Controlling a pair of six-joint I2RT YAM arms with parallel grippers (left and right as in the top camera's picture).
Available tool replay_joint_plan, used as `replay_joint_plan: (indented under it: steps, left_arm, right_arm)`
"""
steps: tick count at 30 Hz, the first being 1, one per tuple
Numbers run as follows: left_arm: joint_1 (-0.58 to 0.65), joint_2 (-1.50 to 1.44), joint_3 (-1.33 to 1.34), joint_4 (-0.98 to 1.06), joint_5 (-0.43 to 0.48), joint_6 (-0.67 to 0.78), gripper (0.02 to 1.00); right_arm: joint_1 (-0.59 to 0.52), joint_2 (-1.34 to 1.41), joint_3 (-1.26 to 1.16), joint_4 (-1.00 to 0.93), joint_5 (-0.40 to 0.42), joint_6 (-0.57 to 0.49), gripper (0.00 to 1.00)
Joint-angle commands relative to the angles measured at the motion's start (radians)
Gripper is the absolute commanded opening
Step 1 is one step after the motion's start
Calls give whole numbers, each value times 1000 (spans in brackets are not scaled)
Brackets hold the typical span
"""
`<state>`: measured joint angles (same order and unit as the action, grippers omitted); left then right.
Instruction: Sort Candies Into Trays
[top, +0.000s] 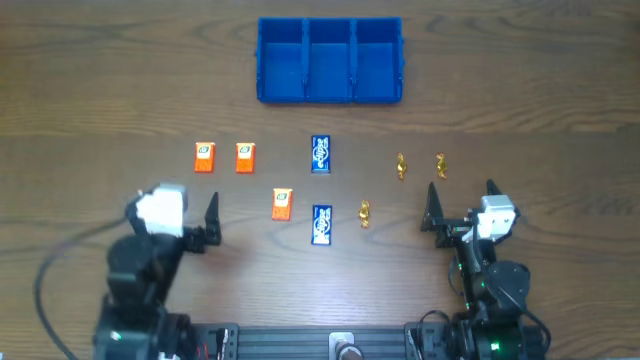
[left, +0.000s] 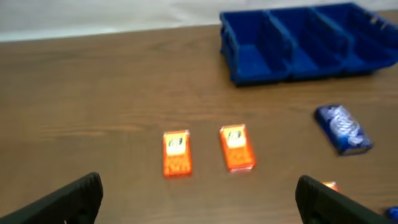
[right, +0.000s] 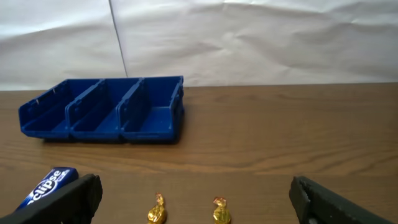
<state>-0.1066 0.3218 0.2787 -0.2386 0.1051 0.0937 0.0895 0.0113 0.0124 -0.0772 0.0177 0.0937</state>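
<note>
**Top view: candies lie loose, both grippers spread**

Three orange candies (top: 245, 157), two blue candies (top: 320, 154) and three gold candies (top: 401, 165) lie scattered on the table (top: 100, 100), well apart from the three-compartment blue tray (top: 330, 21) at the far side. The left gripper (left: 198, 202) sits near the orange candies with its fingers wide apart, holding nothing. The right gripper (top: 462, 203) sits near the gold ones, also spread and holding nothing.

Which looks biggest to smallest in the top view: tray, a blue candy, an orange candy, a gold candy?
1. tray
2. blue candy
3. orange candy, only slightly smaller
4. gold candy
</note>
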Motion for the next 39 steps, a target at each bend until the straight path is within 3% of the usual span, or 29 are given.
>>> replay_joint_plan:
  steps: [1,6,9,26,39]
  left_arm:
    - [4,318,432,-143,24,-23,998]
    - [3,657,713,-456,-115,-103,998]
    - [3,793,749,-502,-114,-110,998]
    - [7,1271,749,-390,-115,-78,974]
    - [49,1426,749,-283,-79,-26,947]
  right_arm:
    - [3,-8,-5,-3,-5,-10,998]
    - [3,-8,-5,-3,-5,-10,998]
    - [3,-8,-5,-3,-5,-10,998]
    - [3,-8,-5,-3,-5,-10,998]
    - [3,-8,-5,-3,-5,-10,998]
